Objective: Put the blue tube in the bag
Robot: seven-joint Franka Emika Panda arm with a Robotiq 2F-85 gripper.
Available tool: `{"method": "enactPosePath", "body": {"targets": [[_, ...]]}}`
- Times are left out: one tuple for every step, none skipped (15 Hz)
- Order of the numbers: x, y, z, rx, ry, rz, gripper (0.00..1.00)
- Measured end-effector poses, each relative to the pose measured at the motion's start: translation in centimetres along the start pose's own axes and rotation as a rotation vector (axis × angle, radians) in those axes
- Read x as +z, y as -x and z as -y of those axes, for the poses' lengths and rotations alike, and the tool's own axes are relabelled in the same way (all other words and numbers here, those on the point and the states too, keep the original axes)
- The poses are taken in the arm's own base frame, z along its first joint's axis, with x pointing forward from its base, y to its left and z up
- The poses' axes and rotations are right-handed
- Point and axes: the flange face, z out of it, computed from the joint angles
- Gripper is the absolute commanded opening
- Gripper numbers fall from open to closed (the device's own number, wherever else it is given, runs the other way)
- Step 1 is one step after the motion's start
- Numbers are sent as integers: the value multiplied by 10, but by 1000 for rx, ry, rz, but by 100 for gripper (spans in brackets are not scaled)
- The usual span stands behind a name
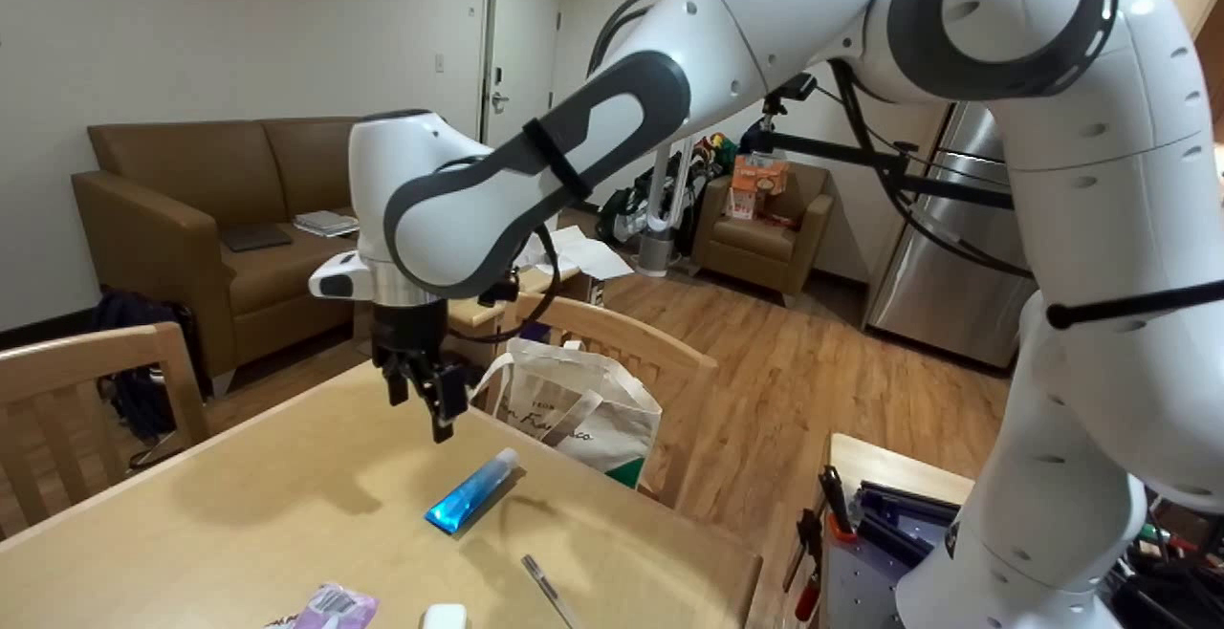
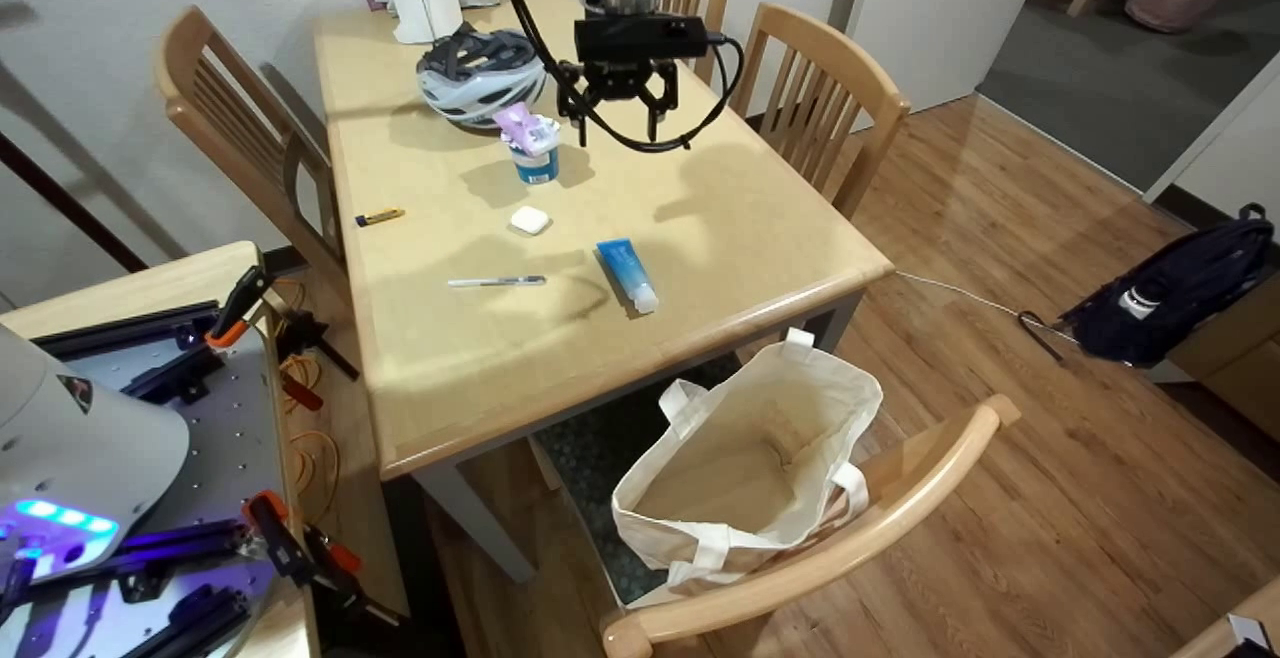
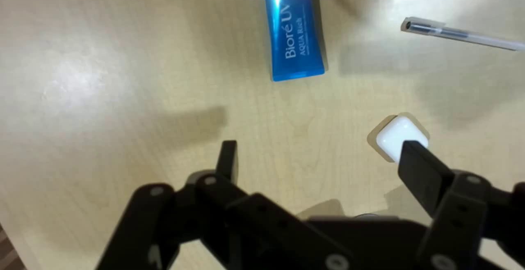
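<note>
The blue tube [image 1: 469, 493] lies flat on the table, its clear cap end towards the table edge beside the bag. It also shows in an exterior view [image 2: 626, 266] and at the top of the wrist view [image 3: 296, 32], its cap end cut off there. The bag [image 1: 612, 409] is a whitish cloth tote on a chair at the table's end. Its mouth is open upward in an exterior view [image 2: 660, 540]. My gripper [image 1: 419, 417] is open and empty, pointing down above the table, apart from the tube. Its fingers are spread in the wrist view [image 3: 318, 151].
A pen [image 2: 497, 281], a white case [image 2: 530, 220] and a yellow stick [image 2: 380, 217] lie on the table. A blue-and-white tub [image 2: 537, 166] with a purple wrapper and a helmet [image 2: 480, 78] stand farther along. Chairs [image 2: 820, 98] surround the table.
</note>
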Motion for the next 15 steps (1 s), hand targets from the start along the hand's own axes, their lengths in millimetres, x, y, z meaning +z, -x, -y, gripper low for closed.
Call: {"method": "enactPosePath", "body": {"targets": [[8, -2, -1, -13, -1, -4, 100], [13, -2, 0, -15, -6, -2, 100], [14, -1, 0, -16, -8, 5, 100], [14, -2, 1, -37, -7, 19, 100], [14, -4, 2, -81, -4, 31, 100], [16, -7, 4, -129, -4, 34, 100], [19, -11, 6, -179, -8, 33, 100], [24, -14, 9, -229, -16, 31, 100], [32, -18, 10, -280, -25, 29, 100], [39, -21, 11, -311, -35, 27, 100], [45, -23, 10, -327, -41, 25, 100], [48, -23, 9, -335, -43, 24, 100], [50, -23, 9, -335, -46, 25, 100], [52, -22, 10, -330, -58, 34, 100], [54, -19, 11, -314, -77, 55, 100]]}}
